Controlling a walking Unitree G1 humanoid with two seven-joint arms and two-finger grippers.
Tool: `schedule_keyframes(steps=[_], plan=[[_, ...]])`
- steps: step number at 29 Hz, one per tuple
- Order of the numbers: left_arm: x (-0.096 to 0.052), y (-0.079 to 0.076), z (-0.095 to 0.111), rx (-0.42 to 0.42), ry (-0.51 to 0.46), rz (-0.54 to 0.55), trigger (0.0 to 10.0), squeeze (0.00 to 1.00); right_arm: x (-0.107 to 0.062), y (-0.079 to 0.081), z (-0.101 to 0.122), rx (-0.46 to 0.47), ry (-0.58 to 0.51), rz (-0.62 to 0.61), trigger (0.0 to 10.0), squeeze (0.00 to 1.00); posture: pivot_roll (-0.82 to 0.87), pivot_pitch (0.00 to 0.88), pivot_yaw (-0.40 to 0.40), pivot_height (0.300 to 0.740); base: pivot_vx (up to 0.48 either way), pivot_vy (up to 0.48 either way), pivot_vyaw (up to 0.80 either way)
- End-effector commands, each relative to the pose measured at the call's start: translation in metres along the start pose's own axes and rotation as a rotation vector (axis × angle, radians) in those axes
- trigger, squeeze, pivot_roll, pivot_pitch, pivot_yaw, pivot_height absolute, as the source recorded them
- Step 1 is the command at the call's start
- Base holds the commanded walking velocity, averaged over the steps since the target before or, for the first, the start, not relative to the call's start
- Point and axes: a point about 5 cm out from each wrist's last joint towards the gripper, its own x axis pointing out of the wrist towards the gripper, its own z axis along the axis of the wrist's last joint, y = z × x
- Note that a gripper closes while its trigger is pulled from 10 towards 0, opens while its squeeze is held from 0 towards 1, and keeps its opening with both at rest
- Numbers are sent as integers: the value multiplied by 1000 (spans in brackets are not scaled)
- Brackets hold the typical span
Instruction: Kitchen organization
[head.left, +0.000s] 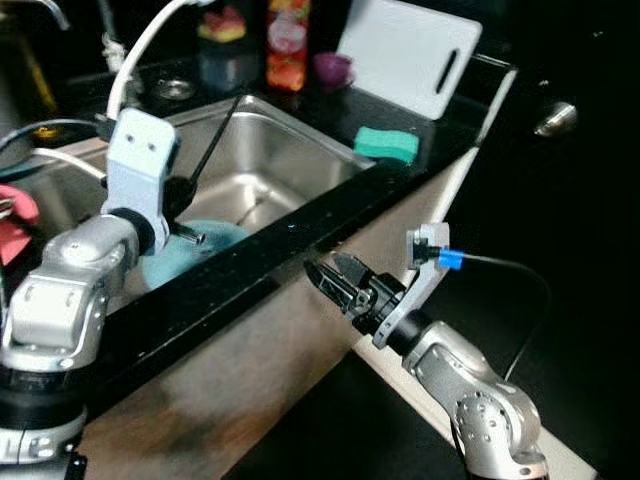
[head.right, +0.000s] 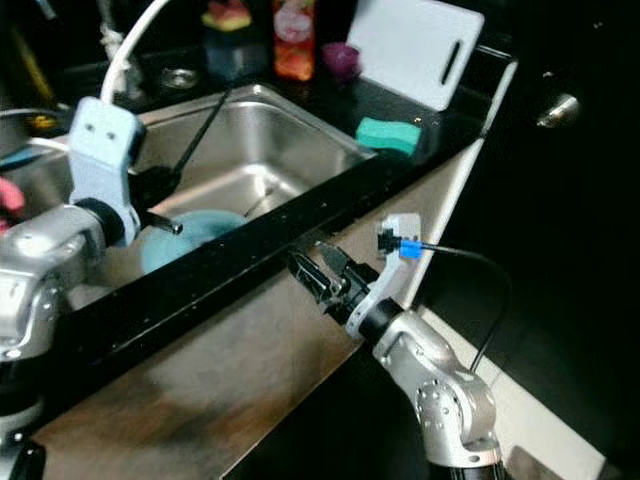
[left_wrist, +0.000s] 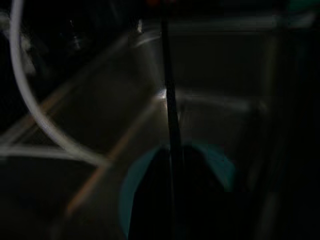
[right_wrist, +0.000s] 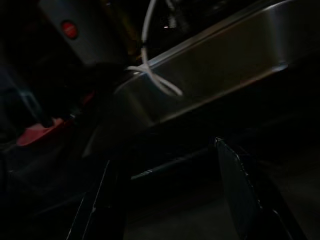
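Note:
My left gripper (head.left: 183, 196) hangs over the steel sink (head.left: 300, 140), shut on the lower end of a long thin black utensil (head.left: 215, 135) that slants up toward the sink's back wall. The same black utensil (left_wrist: 169, 100) runs straight along the fingers in the left wrist view. Under it a teal plate (head.left: 205, 243) lies on the sink floor. My right gripper (head.left: 332, 277) is lower, in front of the black counter edge (head.left: 300, 235) and against the brown cabinet front, open and holding nothing. Its two fingers (right_wrist: 235, 200) stand wide apart.
A green sponge (head.left: 386, 143) lies on the counter right of the sink. A white cutting board (head.left: 410, 55), a purple cup (head.left: 332, 68), a red bottle (head.left: 288, 40) and a dark container (head.left: 225, 55) stand behind it. A pink cloth (head.left: 15, 215) is at the left.

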Motion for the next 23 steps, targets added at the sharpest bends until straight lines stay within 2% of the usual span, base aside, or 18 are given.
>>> schedule_keyframes(steps=[1, 3, 4, 5, 6, 7, 8, 10, 12, 15, 17, 18, 19, 20, 21, 23], plan=[[5, 2, -6, 86, 32, 28, 10000, 0, -2, 0, 2, -6, -14, -4, 10000, 0, 93, 19, -22, 740, 0, 0, 0], [7, 4, -8, 97, 44, 44, 10000, 0, -3, 0, 2, -8, -15, -4, 10000, 0, 92, 19, -21, 740, 0, 0, 0], [8, 5, -10, 103, 50, 54, 10000, 43, -3, 0, 2, -8, -16, -5, 10000, 0, 92, 19, -21, 740, 0, 0, 0], [11, 5, -11, 97, 44, 57, 10000, 361, -3, 0, 2, -10, -17, -4, 10000, 0, 89, 20, -23, 740, 0, 0, 0], [12, 5, -11, 89, 33, 60, 10000, 592, -3, 0, 2, -12, -18, -3, 10000, 0, 88, 20, -24, 740, 0, 0, 0], [14, 5, -11, 79, 20, 64, 10000, 1000, -3, 0, 2, -15, -17, -2, 10000, 0, 88, 20, -24, 740, 0, 0, 0], [14, 5, -11, 79, 20, 64, 10000, 1000, -3, 0, 2, -15, -17, -2, 10000, 0, 88, 20, -24, 740, 0, 0, 0], [16, 4, -4, 51, -54, 66, 10000, 1000, -3, 1, 1, -19, -15, 2, 10000, 0, 85, 18, -23, 740, 0, 0, 0], [17, 4, -2, 45, -68, 66, 10000, 1000, -3, 1, 1, -20, -15, 2, 10000, 0, 85, 18, -23, 740, 0, 0, 0], [16, 7, 7, 29, -123, 93, 10000, 1000, -3, 1, 1, -19, -15, 5, 10000, 0, 86, 16, -22, 740, 0, 0, 0], [13, 13, 19, -8, -195, 125, 10000, 1000, -3, 2, 1, -19, -15, 9, 10000, 0, 87, 15, -20, 740, 0, 0, 0], [10, 16, 27, -18, -234, 143, 10000, 282, -3, 3, 1, -18, -13, 13, 10000, 0, 87, 15, -20, 740, 0, 0, 0], [10, 16, 27, -18, -234, 143, 10000, 282, -3, 3, 1, -18, -13, 13, 10000, 0, 87, 15, -20, 740, 0, 0, 0], [4, 23, 38, -12, -291, 190, 10000, 0, -3, 4, 0, -21, -9, 23, 10000, 0, 92, 15, -21, 740, 0, 0, 0], [-1, 29, 43, 10, -315, 235, 10000, 0, -3, 6, 0, -23, -9, 39, 10000, 0, 92, 15, -21, 740, 0, 0, 0], [-2, 31, 44, 19, -319, 248, 10000, 0, -3, 6, 0, -24, -11, 46, 10000, 0, 92, 15, -21, 740, 0, 0, 0]])
